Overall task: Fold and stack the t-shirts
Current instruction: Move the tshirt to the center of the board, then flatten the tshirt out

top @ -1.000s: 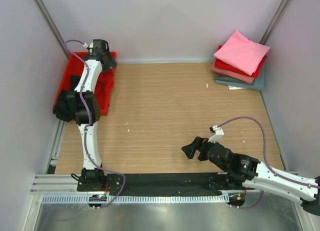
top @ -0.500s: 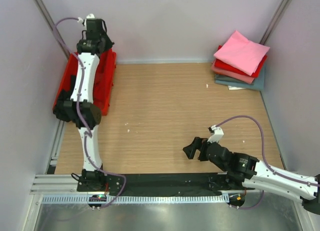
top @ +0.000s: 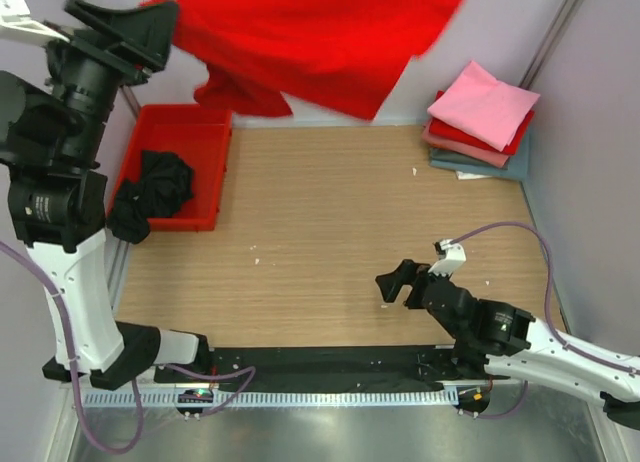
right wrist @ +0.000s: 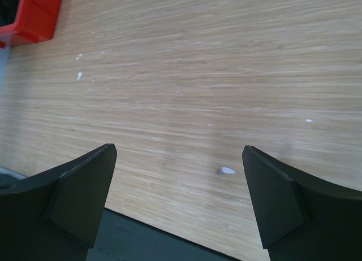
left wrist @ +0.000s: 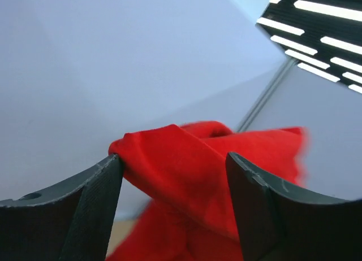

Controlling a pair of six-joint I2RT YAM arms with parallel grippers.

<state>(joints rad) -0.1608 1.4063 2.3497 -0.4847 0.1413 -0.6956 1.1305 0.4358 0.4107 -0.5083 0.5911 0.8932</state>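
The red t-shirt [top: 320, 42] is blurry, and its top is cut off at 12 o'clock. It spreads out high in the air from the left gripper [top: 165, 27] at 10 o'clock. The left arm [top: 60, 212] stands tall, partly cut off at the edge. Red cloth sits bunched between its fingers [left wrist: 90, 199], which stand apart. I cannot tell if they pinch it.

The black t-shirt [top: 162, 177] lies crumpled in the red tray [top: 215, 172] at 9 o'clock. The folded stack [top: 482, 107], pink on top, sits at 2 o'clock.

The right gripper [top: 392, 287] reaches out low over the table [top: 320, 202] at 5 o'clock. Its fingers are wide apart and hold nothing.
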